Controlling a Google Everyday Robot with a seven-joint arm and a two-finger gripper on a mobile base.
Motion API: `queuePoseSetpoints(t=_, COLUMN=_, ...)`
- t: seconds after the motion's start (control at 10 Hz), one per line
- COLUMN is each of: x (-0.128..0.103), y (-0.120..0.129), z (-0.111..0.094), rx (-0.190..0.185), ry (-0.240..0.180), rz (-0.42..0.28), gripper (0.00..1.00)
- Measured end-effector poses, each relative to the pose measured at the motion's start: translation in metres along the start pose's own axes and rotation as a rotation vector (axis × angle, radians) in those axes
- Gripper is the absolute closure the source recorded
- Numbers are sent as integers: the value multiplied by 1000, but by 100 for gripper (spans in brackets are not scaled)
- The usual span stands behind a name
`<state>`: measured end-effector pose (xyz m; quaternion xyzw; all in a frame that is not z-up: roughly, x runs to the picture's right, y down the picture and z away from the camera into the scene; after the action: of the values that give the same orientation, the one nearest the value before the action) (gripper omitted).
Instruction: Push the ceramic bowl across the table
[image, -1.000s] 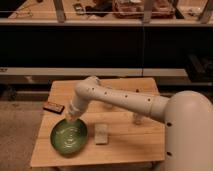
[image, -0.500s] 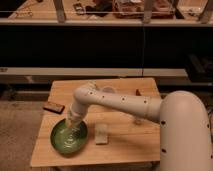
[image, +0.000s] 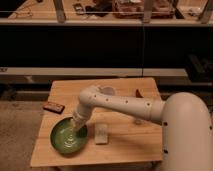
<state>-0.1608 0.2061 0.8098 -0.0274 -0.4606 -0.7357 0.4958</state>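
The green ceramic bowl sits on the front left part of the light wooden table, close to its left edge. My white arm reaches in from the right, bends at an elbow above the table's middle and points down to the left. The gripper is at the bowl's right inner side, low over or touching the inside; contact cannot be made out.
A dark flat rectangular item lies at the table's left edge behind the bowl. A small white block lies just right of the bowl. A white cup and a brown object are at the back. A long dark shelf runs behind.
The arm's elbow has dropped and the forearm stands steeper over the bowl. The bowl has hardly moved, shifting at most slightly away from the front edge.
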Motion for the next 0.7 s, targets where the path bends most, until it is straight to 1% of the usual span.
queuePoseSetpoints(t=0.1, x=-3, y=15, z=-5, rx=-25, ry=15, rz=27, gripper=75)
queuePoseSetpoints(t=0.2, x=-3, y=22, z=-8, rx=-42, ry=25, rz=36, gripper=75)
queuePoseSetpoints(t=0.4, x=-6, y=40, z=-20, rx=-94, ry=42, rz=49, gripper=75)
queuePoseSetpoints(t=0.6, x=-8, y=45, z=-27, rx=-130, ry=40, rz=43, gripper=75)
queuePoseSetpoints(t=0.7, x=-9, y=47, z=-29, rx=-155, ry=30, rz=35, gripper=75)
